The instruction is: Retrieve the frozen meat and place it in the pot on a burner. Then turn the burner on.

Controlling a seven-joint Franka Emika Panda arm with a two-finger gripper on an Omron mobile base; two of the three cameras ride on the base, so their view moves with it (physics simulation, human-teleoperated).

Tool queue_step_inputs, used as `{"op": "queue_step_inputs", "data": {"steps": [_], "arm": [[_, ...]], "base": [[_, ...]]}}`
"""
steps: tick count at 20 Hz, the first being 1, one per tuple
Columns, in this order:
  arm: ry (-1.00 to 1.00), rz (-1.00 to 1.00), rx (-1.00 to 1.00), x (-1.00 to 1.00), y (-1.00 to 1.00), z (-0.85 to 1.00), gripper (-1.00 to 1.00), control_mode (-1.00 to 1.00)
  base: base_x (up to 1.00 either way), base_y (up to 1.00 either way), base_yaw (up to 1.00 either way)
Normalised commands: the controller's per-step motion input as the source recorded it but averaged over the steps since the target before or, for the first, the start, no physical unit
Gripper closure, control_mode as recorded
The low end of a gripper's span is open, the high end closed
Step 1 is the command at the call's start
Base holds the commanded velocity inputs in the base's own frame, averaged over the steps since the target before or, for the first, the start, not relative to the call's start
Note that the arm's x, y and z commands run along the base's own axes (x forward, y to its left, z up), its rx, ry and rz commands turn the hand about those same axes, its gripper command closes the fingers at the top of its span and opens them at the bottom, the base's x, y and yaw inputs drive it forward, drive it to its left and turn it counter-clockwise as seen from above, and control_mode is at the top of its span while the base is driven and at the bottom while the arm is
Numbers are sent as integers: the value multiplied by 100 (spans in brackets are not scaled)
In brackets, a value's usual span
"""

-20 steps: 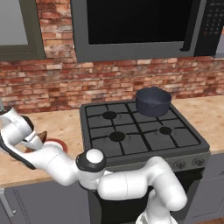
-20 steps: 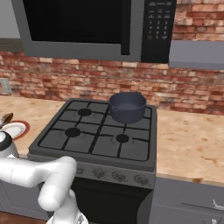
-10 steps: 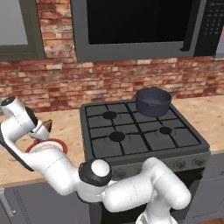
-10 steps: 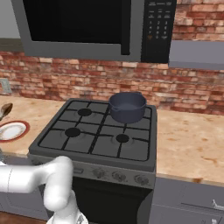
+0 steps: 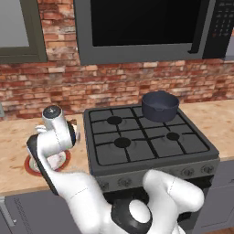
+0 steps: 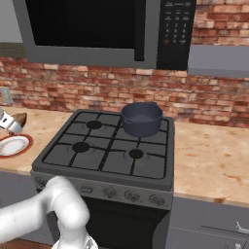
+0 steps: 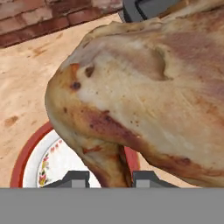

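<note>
Between my dark fingers (image 7: 107,177), the lumpy chicken piece (image 7: 144,100) is golden-brown with pale patches; below it, a red-rimmed white plate (image 7: 37,159) on tan speckled worktop (image 7: 26,83).

My claw (image 7: 107,177), clamped on the frozen meat (image 7: 144,96), has risen off the plate (image 5: 45,161) and travelled toward 3 o'clock, closer to the stove (image 5: 146,137). A second ago it sat low at the tabletop's (image 5: 13,151) far 9 o'clock edge. My elbow has swung down and toward the camera. The plate is now uncovered.
</note>
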Motion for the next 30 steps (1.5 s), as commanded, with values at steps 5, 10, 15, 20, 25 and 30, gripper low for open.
{"op": "queue_step_inputs", "data": {"steps": [5, 10, 15, 20, 25, 30], "arm": [[-26, 39, 0, -48, -100, 59, 100, -100], [-15, 30, 0, -34, -94, 51, 100, -100], [-6, 4, 0, -5, -45, 37, 100, -100], [-4, -22, 0, -1, -100, 31, 100, -100], [-15, -14, 0, -8, -91, 37, 100, -100], [-13, -12, 0, -4, -92, 51, 100, -100]], "base": [[0, 0, 0], [0, 0, 0], [0, 0, 0], [0, 0, 0], [0, 0, 0], [0, 0, 0]]}}
